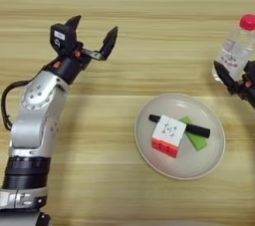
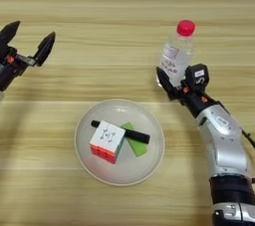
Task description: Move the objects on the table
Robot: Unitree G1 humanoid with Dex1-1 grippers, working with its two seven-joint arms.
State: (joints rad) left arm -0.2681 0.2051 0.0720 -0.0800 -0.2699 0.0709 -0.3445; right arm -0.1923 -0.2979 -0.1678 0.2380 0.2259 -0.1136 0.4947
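Gripping a small clear plastic bottle point(image 2: 177, 56) low on its body, the robot's right tool point(image 2: 175, 84) holds the container upright, red cap point(image 2: 186, 27) on top, at the right side of the light wooden surface point(image 2: 99, 26). One black finger point(image 2: 164, 83) shows on the bottle's left flank, while the other side of the grasp sits behind the tool's black housing. Whether the bottle's base touches the surface cannot be told from either view.

Nearer the robot, between the two arms, a round pale plate point(image 2: 149, 163) carries the other three objects. A puzzle cube point(image 2: 106, 141), white on top and red on its near side, sits left of the plate's centre. A black marker pen point(image 1: 196, 130) lies across the plate behind the cube, running from upper left to lower right, its middle hidden by the cube. A flat green rectangular block point(image 1: 195, 138) lies under the pen, just right of the cube.

On the far left, the left tool point(image 1: 92, 36) is poised above bare wood with its two black fingers point(image 1: 109, 41) spread wide apart and nothing between them. It points away from the robot, well apart from the plate and the bottle. Its silver arm point(image 1: 35, 120) runs down the left side of the scene.
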